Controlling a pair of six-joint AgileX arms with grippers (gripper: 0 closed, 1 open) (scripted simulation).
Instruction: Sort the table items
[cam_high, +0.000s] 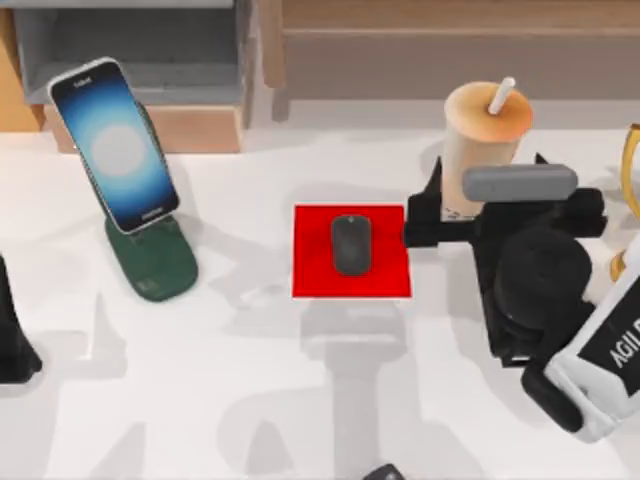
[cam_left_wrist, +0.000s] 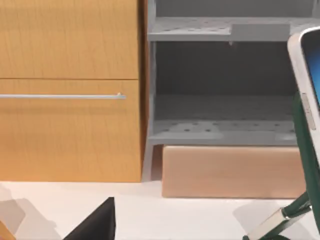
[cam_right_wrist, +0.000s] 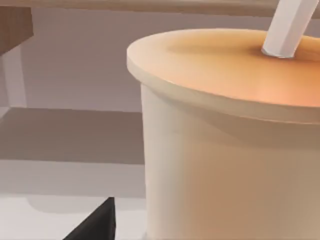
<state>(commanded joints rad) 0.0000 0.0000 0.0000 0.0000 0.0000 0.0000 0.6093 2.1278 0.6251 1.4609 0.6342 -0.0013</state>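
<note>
Top view puts our right gripper (cam_high: 440, 215) right up against the bubble-tea cup (cam_high: 478, 150), near the back right of the table (cam_high: 250, 390). The black fingers reach in from the arm's side toward the cup's lower body, and the cup stands upright with its long axis vertical and its straw (cam_high: 501, 96) leaning slightly. We cannot tell whether the fingers are open or already pressed on the cup wall; the arm's own body hides the far side. In the right wrist view the cup (cam_right_wrist: 230, 140) looms directly ahead and very close, so we judge the coming move to be a straight closing on its side. Our right arm is clearly the nearer one to it.

Our left gripper (cam_high: 10, 340) sits parked at the table's left edge, well apart from the cup, and we cannot tell its finger state.

Counting: 1 cup, 1 mouse (cam_high: 351, 244) lying on 1 red mat (cam_high: 310, 275) at table centre, just left of the right gripper, and 1 smartphone (cam_high: 115, 145) tilted on 1 green stand (cam_high: 155, 262) at the left. The left wrist view catches the phone's edge (cam_left_wrist: 306, 75).
</note>
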